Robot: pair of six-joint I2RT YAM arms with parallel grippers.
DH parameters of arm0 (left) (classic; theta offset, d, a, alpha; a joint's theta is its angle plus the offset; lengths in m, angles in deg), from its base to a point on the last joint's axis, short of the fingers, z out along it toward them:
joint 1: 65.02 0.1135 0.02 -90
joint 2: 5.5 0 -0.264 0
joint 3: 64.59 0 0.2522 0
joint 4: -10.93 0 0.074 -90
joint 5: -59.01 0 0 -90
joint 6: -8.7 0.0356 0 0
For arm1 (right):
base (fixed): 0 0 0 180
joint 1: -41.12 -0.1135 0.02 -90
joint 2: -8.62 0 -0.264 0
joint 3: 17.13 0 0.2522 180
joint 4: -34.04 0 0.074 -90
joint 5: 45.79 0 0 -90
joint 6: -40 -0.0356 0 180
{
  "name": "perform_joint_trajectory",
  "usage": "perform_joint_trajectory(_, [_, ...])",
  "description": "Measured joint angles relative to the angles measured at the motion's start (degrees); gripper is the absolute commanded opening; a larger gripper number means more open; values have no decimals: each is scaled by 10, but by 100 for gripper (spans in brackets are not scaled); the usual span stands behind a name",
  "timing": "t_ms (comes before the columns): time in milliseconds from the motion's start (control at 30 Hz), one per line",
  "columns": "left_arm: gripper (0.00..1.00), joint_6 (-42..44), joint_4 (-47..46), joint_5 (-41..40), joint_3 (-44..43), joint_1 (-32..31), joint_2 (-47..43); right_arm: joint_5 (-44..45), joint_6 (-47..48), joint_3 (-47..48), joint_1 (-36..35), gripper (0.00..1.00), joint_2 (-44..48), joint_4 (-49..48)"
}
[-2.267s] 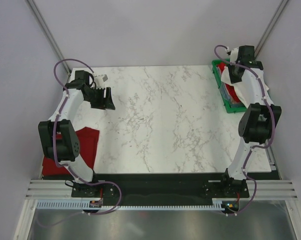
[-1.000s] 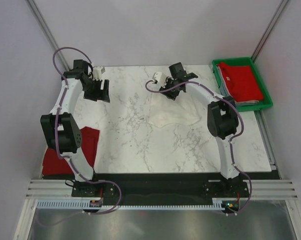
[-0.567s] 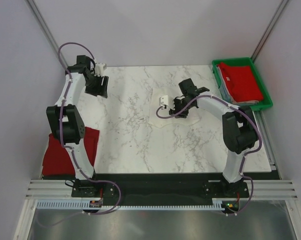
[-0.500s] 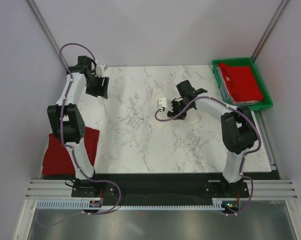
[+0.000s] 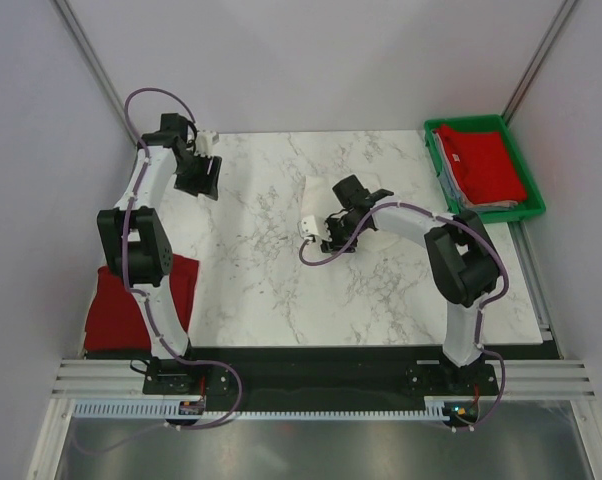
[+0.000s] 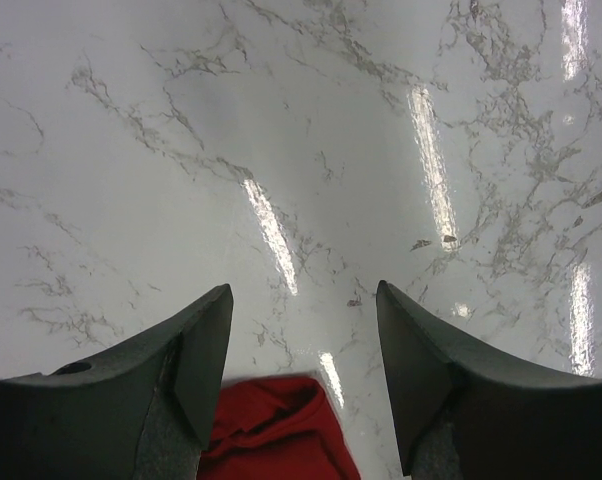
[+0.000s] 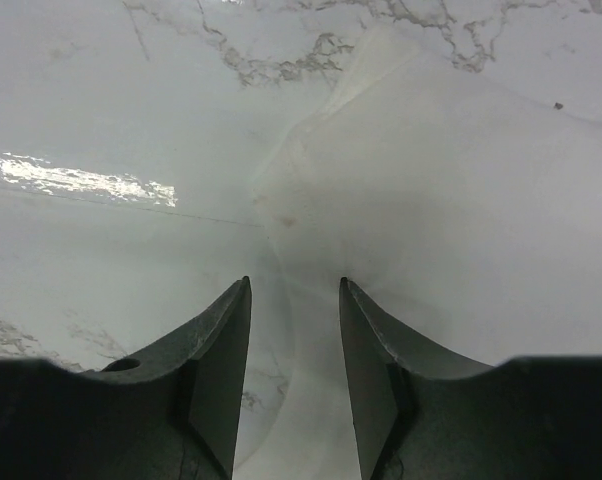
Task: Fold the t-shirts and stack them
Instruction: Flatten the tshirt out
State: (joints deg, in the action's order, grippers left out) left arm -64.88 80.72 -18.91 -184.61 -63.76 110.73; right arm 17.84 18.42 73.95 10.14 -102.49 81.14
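White shirt is pictured lying loose near the middle of the desk, with the right pincer lowered over its edge. A poor grasp is judged the main risk from here. The cloth is thin and pale against the marble, so its hem could be missed, or 2 layers could be caught at once and the fold spoiled. It could also be bunched rather than flattened if dragged across the slick top. The right pincer is parted only narrowly, and nothing is seen pinched between its tips. Whether they rest on the cloth or just above it cannot be told. The left pincer is spread wide over bare marble at the far left of the desk, and nothing is held or touched by it. A red shirt is draped at the near left corner. A second red shirt is laid on top of pale shirts in the green tray at the far right, well apart from both pincers.
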Motion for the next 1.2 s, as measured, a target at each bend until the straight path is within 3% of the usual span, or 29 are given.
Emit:
perform_joint_trajectory(67, [67,0,0,0,5,0,0,3,4,0,0,46,-10,0])
perform_joint_trajectory(267, [67,0,0,0,28,0,0,17,6,1,-4,17,-24,-3])
perform_joint_trajectory(467, [65,0,-3,4,40,0,-6,39,-13,1,-12,3,-25,-18])
perform_joint_trajectory(500, [65,0,-4,5,42,0,-8,44,-20,0,-13,4,-25,-24])
perform_joint_trajectory(567, [65,0,-7,9,53,0,-17,51,-35,-3,-15,25,-24,-35])
perform_joint_trajectory(667, [65,0,-9,20,76,0,-39,66,-50,-20,-20,43,-11,-57])
perform_joint_trajectory(867, [65,0,-14,36,123,0,-92,99,-57,-35,-39,46,3,-65])
perform_joint_trajectory(1200, [65,-1,-19,45,177,0,-175,139,-67,-25,-45,41,-13,-96])
